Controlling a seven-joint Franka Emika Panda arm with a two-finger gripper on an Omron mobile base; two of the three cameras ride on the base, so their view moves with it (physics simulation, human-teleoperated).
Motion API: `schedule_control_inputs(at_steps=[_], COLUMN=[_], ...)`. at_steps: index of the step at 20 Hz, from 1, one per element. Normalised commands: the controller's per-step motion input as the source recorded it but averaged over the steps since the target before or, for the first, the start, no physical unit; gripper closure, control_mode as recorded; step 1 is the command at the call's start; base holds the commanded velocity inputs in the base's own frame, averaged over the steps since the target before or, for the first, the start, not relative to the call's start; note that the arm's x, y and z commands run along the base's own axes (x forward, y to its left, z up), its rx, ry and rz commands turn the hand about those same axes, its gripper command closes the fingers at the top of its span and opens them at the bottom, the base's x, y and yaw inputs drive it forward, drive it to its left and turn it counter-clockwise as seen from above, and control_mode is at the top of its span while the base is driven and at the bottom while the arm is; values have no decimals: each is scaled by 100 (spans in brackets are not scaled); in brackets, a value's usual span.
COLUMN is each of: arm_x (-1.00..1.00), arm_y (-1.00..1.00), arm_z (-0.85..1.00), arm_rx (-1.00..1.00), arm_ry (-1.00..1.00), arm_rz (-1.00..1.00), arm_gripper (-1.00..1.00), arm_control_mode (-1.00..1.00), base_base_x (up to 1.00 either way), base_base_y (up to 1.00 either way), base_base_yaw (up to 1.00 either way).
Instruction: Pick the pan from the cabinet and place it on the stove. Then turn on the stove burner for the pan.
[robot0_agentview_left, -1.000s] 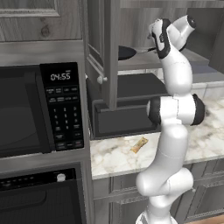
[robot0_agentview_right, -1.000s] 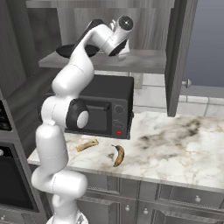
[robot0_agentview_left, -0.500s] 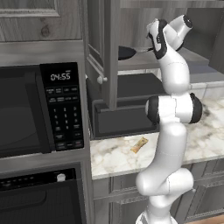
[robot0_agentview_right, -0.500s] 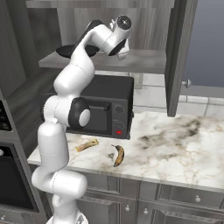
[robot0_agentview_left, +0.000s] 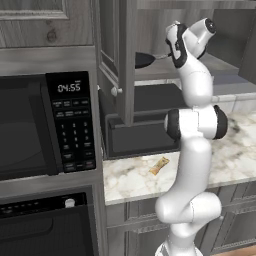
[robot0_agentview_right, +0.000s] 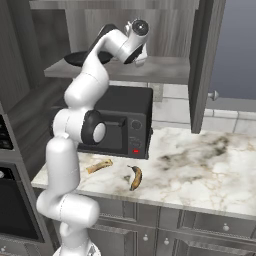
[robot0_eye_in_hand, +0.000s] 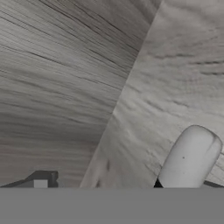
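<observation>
Kitchen: grey wood-grain units are surrounding a marble bench (robot0_agentview_right: 200, 165), with the cabinet (robot0_agentview_left: 117, 60) standing open above it and its door (robot0_agentview_right: 202, 60) swung out to the side.
Shelf: the cabinet's lower shelf (robot0_agentview_right: 160, 70) is carrying the pan (robot0_agentview_left: 143, 60), which is sitting toward the shelf's left end, its thin handle (robot0_agentview_left: 161, 56) pointing along the shelf toward the arm.
Bench items: a black toaster oven (robot0_agentview_right: 125, 122) is standing at the back edge under the shelf; a banana (robot0_agentview_right: 135, 177) and a pale bread stick (robot0_agentview_right: 99, 165) are lying near the front edge.
Other: a black microwave (robot0_agentview_left: 45, 125) is sitting in the tall unit to the left.
Step in hand: the arm is reaching up into the cabinet to take the pan, which is not yet grasped.
How to do it well: the wrist likely needs to line the fingers across the handle, one on each side, close to the pan body so the load does not swing; then lift a little before drawing it out past the door and shelf edge.
End effector: it (robot0_eye_in_hand: 118, 186) is standing wide open and holding nothing; in the hand view one finger (robot0_eye_in_hand: 190, 157) is rising against the cabinet's bare wood, with no contact that can be made out.
Risk: a grip far out on the handle may let the pan tip.
</observation>
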Motion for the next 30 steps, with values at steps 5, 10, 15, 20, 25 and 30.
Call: schedule_control_inputs(at_steps=[5,10,15,20,25,30], arm_x=[35,31,36,33,26,17], arm_y=[4,10,27,22,16,20], arm_z=[-30,-21,-21,-18,-17,-19], arm_rx=[0,0,0,1,2,3], arm_ry=[-6,-4,-4,-5,-6,-9], arm_rz=[-2,-1,0,0,0,0], arm_gripper=[-100,-100,100,100,100,100], arm_control_mode=[-100,-100,-100,-100,-100,-100], base_base_x=[0,0,0,0,0,0], base_base_y=[0,0,0,0,0,0], base_base_yaw=[0,0,0,0,0,0])
